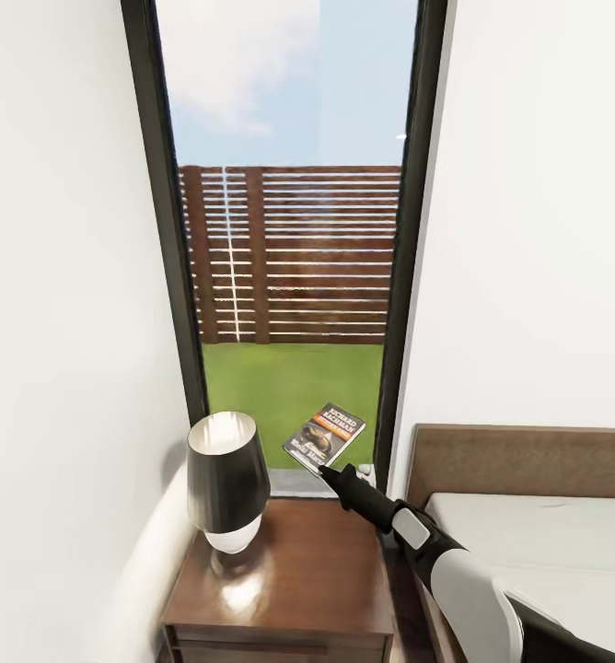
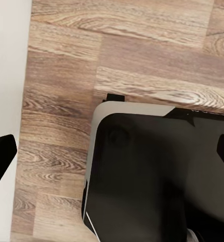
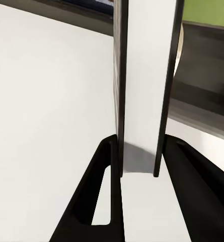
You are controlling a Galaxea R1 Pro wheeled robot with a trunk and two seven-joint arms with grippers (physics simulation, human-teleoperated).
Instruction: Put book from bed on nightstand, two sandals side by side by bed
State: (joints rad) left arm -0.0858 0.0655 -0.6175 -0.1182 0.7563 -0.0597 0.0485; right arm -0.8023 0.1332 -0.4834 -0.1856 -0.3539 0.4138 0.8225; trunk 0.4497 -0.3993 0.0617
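Note:
My right gripper (image 1: 326,471) is shut on the book (image 1: 324,435), a thin paperback with an orange band, and holds it tilted in the air above the back of the nightstand (image 1: 289,571). In the right wrist view the book (image 3: 144,85) stands edge-on, clamped between the two black fingers (image 3: 99,191). The bed (image 1: 528,539), with its brown headboard (image 1: 519,460), lies to the right of the nightstand. My left gripper (image 2: 112,154) is open over the wooden floor, nothing between its fingers. The sandals are out of view.
A black-shaded lamp (image 1: 226,479) with a white base stands on the nightstand's left half. A tall dark-framed window (image 1: 289,258) rises behind it, white walls on both sides. In the left wrist view a dark part of the robot (image 2: 157,176) sits above the plank floor (image 2: 91,60).

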